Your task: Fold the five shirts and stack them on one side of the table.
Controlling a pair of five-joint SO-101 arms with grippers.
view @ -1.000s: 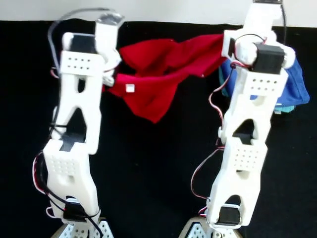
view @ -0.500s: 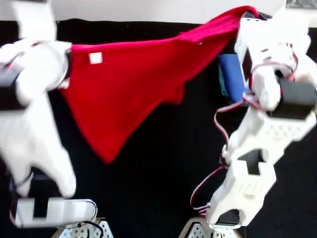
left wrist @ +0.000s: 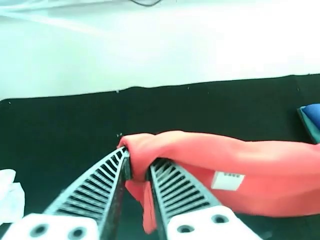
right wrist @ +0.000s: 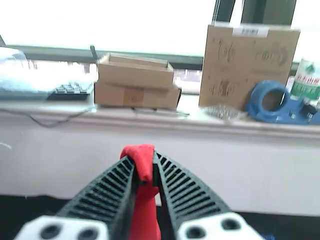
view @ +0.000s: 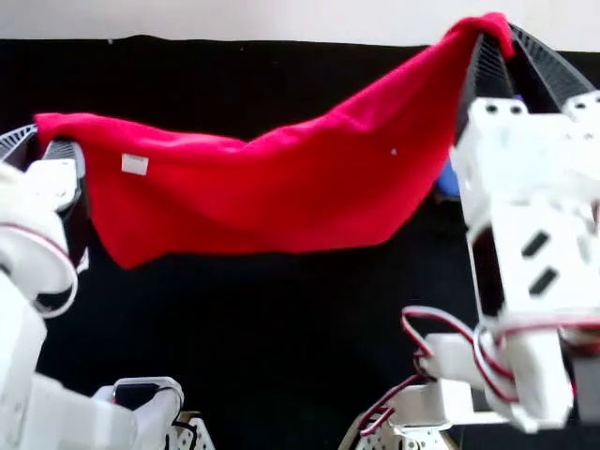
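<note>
The shirt (view: pixel 281 197) hangs in the air, red and stretched wide above the table (view: pixel 281 319), one end in each gripper. The idea looks plain enough: hold two corners apart and let the cloth hang open and lose its bunching, so it can go down flat on the table for folding. The left gripper (left wrist: pixel 137 160) is clamped tight on a rolled edge of the shirt, cloth squeezed between its ribbed fingers (left wrist: pixel 95 185), with the white tag (left wrist: pixel 227 180) hanging just beside the pinch. The right gripper (right wrist: pixel 144 159) pinches the other end just as narrowly, a red nub poking out past its tips. In the high view it sits nearer the table's far edge than the left one, and the shirt sags between them. The lower hem seems to hang clear of the table, though I can't be sure. Over at the table's right side lies a blue pile (left wrist: pixel 311 114), probably folded shirts, so I'd judge this one spread but not yet laid down
</note>
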